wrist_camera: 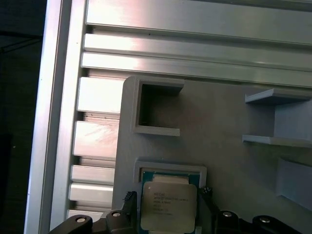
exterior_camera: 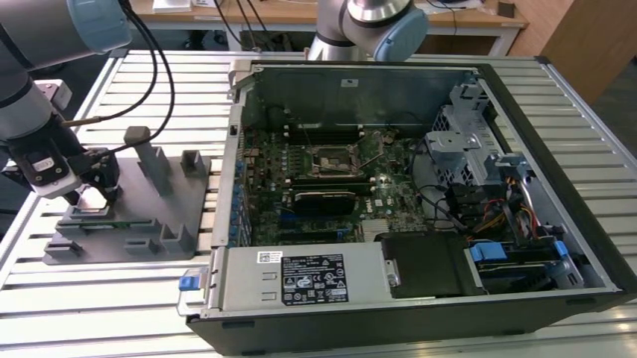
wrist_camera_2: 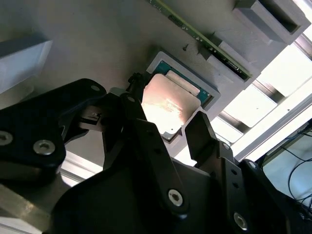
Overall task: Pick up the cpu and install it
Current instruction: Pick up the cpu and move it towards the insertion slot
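End effector (wrist_camera_2: 166, 105) slightly open, fingers (wrist_camera_2: 202, 136) either side of cpu (wrist_camera: 168, 204) in grey fixture (wrist_camera: 219, 126).

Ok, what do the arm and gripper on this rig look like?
The arm is silvery-grey tubing with light blue caps on its joints; black cables run alongside it. The gripper is black, built of angular link bars with silver screw heads. In the exterior view a white block sits above it.

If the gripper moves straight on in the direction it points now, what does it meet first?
Most likely the cpu, lying in its pocket in the grey fixture directly ahead of the gripper; the remaining gap is hard to judge.
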